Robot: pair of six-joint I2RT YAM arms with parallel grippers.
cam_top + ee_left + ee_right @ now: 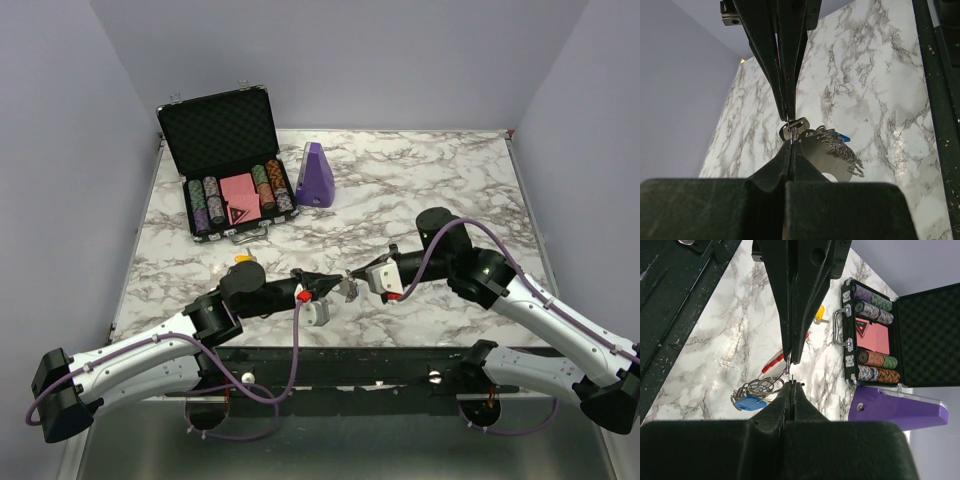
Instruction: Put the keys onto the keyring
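Left wrist view: left gripper (796,151) clamped on keyring wire, right gripper (790,360) pinched shut on silvery key head near desk (880,100) front edge, so hold ring steady, align key hole w/ wire end, feed slowly.

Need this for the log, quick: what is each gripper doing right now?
Left gripper: shut on the keyring's wire.
Right gripper: shut on a small silvery metal key.
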